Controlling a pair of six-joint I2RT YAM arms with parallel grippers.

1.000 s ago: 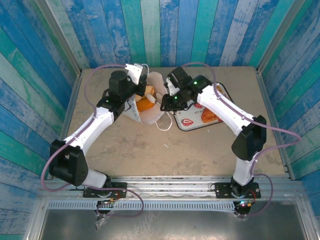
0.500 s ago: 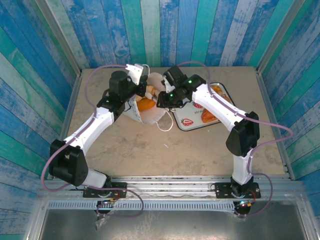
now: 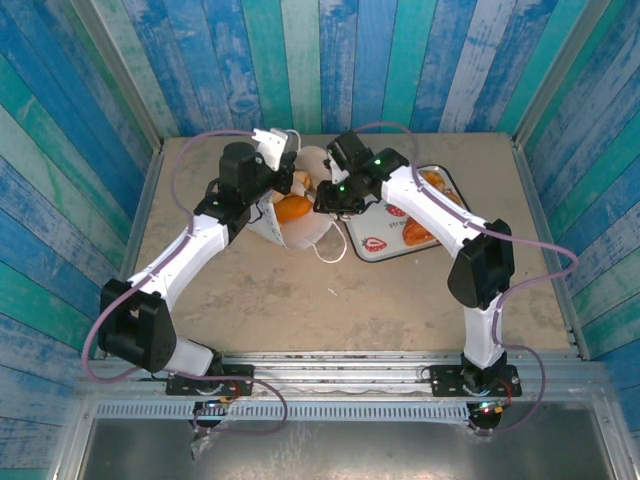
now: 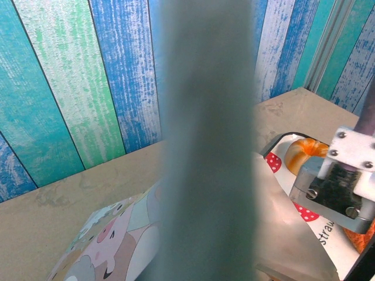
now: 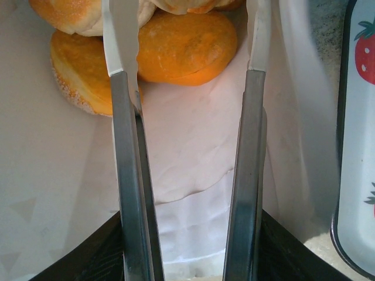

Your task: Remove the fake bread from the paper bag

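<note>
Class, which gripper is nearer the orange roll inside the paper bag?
Right. The right gripper reaches into the paper bag, fingers straddling the orange roll; the left gripper sits at the bag's rim.

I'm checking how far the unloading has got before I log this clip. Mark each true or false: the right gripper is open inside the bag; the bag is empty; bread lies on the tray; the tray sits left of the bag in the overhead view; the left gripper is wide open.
1. The right gripper reaches into the paper bag with its jaws open. True.
2. The paper bag is empty. False: an orange roll and others lie inside.
3. Bread lies on the strawberry-printed tray. True: a fake loaf is there.
4. The tray sits left of the bag. False: it is right of it.
5. The left gripper is wide open. False: it is shut, at the bag's rim.
</note>
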